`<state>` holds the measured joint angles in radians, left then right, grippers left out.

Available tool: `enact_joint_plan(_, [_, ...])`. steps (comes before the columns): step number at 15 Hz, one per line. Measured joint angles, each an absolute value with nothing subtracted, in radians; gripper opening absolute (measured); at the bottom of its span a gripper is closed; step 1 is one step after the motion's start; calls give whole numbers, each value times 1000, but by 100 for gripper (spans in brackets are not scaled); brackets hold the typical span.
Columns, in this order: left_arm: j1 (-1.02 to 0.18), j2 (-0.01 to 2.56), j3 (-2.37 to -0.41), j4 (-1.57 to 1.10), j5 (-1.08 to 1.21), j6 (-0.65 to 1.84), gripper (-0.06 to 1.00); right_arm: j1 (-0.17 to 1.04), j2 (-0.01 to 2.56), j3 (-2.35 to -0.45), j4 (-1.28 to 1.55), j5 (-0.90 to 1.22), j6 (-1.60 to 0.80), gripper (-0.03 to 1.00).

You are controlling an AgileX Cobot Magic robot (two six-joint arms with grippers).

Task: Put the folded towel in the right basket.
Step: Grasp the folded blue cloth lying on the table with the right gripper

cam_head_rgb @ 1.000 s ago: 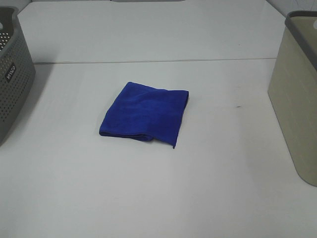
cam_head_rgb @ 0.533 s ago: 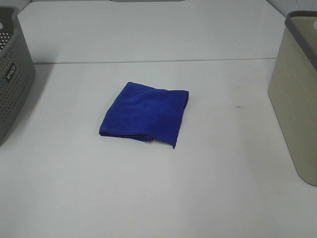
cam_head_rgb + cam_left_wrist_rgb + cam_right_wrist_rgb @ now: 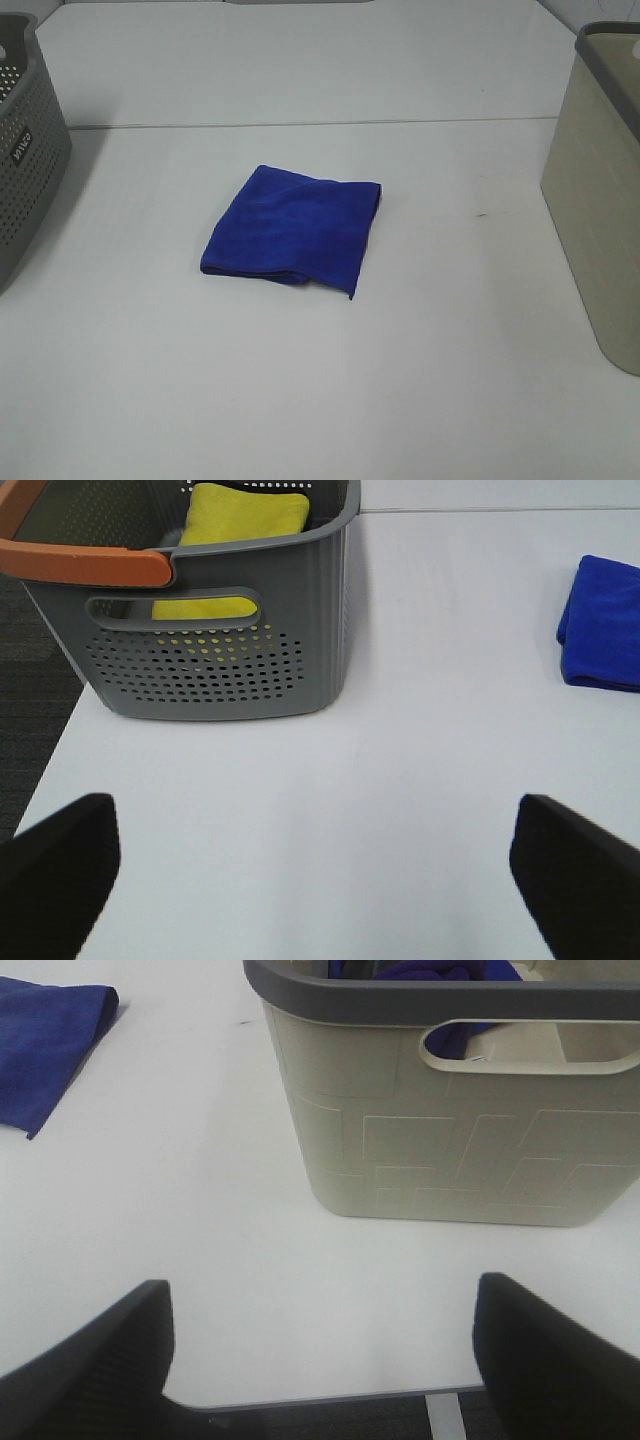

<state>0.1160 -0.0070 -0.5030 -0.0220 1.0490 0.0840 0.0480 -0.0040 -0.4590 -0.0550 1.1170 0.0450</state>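
A folded blue towel point(image 3: 293, 231) lies flat in the middle of the white table; it also shows in the left wrist view point(image 3: 603, 623) and the right wrist view point(image 3: 45, 1048). The right basket point(image 3: 604, 190) is beige with a grey rim and stands at the table's right edge; the right wrist view point(image 3: 450, 1110) shows blue cloth inside it. My left gripper point(image 3: 310, 870) is open and empty, well apart from the towel, near the left basket. My right gripper point(image 3: 320, 1350) is open and empty in front of the beige basket. Neither arm shows in the exterior view.
A grey perforated basket point(image 3: 25, 150) stands at the left edge; in the left wrist view this basket point(image 3: 215, 630) has an orange handle and holds a yellow cloth point(image 3: 238, 525). A seam point(image 3: 300, 124) crosses the table behind the towel.
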Motion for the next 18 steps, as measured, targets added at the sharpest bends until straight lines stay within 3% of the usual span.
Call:
enact_joint_plan(10, [116,-7,-503,-22,1049,84,99,48,-4,-470,-48,1128,64,78])
enact_joint_plan(14, [116,-7,-503,-22,1049,84,99,48,2,-574,-12,1066,92,77])
enact_joint_plan(18, [116,-7,-503,-22,1049,84,99,48,194,-732,35,948,87,77])
